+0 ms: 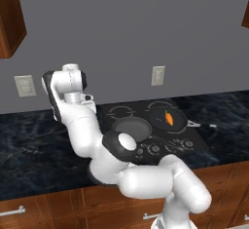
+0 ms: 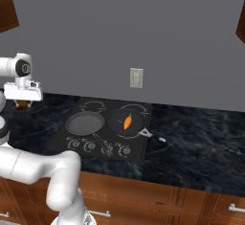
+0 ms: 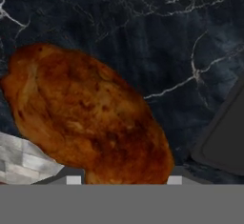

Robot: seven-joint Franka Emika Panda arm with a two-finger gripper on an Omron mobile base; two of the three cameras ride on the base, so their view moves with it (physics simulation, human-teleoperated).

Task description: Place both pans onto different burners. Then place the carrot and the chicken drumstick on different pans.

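We're reaching the arm up and out left of the cooktop [image 2: 103,133], elbow bent, hand tipped down over the dark marble tabletop [image 2: 201,142].

Gripper [image 2: 21,104] is sitting partly closed around the drumstick [image 3: 88,118]; in the hand view the meat is sitting right between the finger tips [image 3: 74,180], and in the right base view a brown bit is showing just under the hand, above the tabletop. So we're reading it as held and off the surface.

Two pans are sitting on separate burners: the empty pan [image 2: 85,123] front-left, the second pan [image 2: 127,122] just beside it to the right. The carrot [image 2: 128,122] is lying in the right-hand pan, green top pointing away from us. We're seeing a cooktop corner at the right edge of the hand view.
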